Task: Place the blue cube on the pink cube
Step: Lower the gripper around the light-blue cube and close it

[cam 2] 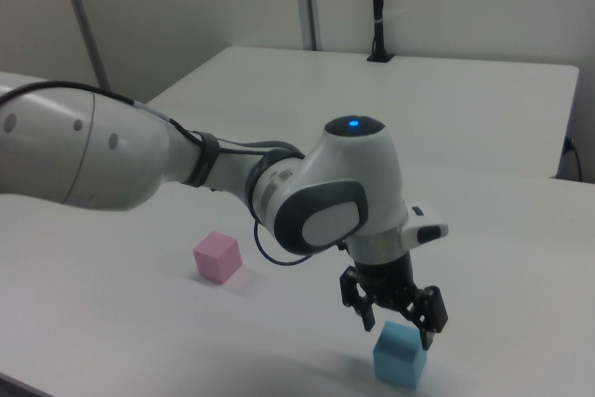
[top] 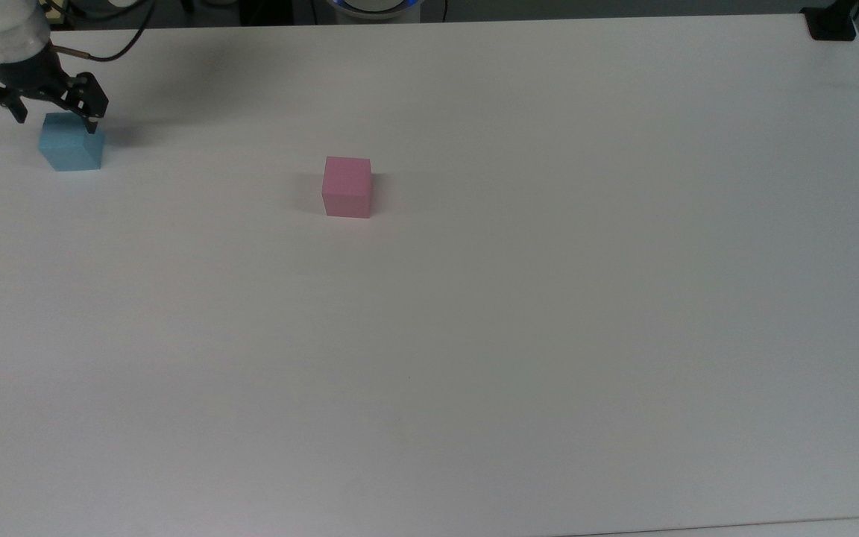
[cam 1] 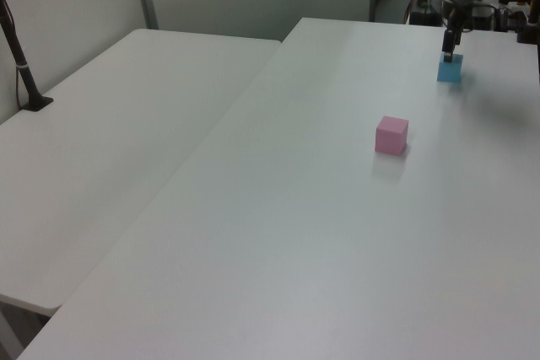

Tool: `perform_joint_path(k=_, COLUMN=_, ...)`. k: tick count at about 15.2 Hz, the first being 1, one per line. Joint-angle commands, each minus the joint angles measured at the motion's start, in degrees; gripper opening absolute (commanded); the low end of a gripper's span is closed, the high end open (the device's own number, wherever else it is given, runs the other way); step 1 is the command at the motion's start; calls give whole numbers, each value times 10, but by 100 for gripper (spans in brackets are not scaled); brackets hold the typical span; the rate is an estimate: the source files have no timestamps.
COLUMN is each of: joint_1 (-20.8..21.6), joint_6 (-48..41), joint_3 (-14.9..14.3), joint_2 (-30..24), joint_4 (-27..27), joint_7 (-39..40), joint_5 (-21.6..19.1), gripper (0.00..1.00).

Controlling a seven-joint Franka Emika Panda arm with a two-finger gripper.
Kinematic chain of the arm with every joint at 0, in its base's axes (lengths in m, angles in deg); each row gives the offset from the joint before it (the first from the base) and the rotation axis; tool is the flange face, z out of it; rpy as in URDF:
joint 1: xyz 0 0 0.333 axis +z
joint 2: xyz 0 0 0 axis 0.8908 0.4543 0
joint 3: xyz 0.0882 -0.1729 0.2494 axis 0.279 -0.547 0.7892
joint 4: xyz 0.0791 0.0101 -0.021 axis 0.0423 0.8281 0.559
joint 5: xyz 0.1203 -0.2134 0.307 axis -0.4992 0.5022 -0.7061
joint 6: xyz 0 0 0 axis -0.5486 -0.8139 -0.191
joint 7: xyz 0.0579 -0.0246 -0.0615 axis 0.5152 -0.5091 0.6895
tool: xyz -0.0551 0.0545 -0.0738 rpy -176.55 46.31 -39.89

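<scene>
At the top view's upper left, the gripper (top: 55, 121) hangs spread-fingered directly over the blue cube (top: 70, 145); the cube sits just below, not yet clasped.

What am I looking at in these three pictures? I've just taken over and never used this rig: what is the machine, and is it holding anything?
It is one white robot arm ending in a black two-finger gripper. The top view looks down on the white table; the left and right views see it from the sides. Two small cubes sit apart on it: the blue cube and the pink cube. The gripper is open, poised just over the blue cube with a finger on either side of its top. Nothing is held yet.
</scene>
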Motion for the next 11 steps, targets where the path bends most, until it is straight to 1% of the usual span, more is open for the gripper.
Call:
perform_joint_path(k=1, joint_1=0, joint_6=20, joint_3=-3, joint_2=0, joint_4=17, joint_7=13, joint_5=-6, gripper=100)
perform_joint_path(k=3, joint_1=0, joint_6=22, joint_3=-3, joint_2=6, joint_4=17, joint_7=14, joint_5=-4, gripper=99)
perform_joint_path(k=6, joint_1=-1, joint_6=35, joint_3=-3, joint_2=10, joint_4=22, joint_7=14, joint_5=-1, gripper=94)
perform_joint_path(k=9, joint_1=-2, joint_6=38, joint_3=-2, joint_2=11, joint_4=22, joint_7=7, joint_5=-1, gripper=77)
perform_joint_path(k=10, joint_1=-2, joint_6=32, joint_3=-3, joint_2=10, joint_4=21, joint_7=4, joint_5=-3, gripper=62)
perform_joint_path(k=11, joint_1=-1, joint_6=31, joint_3=-2, joint_2=8, joint_4=21, joint_7=1, joint_5=-6, gripper=59)
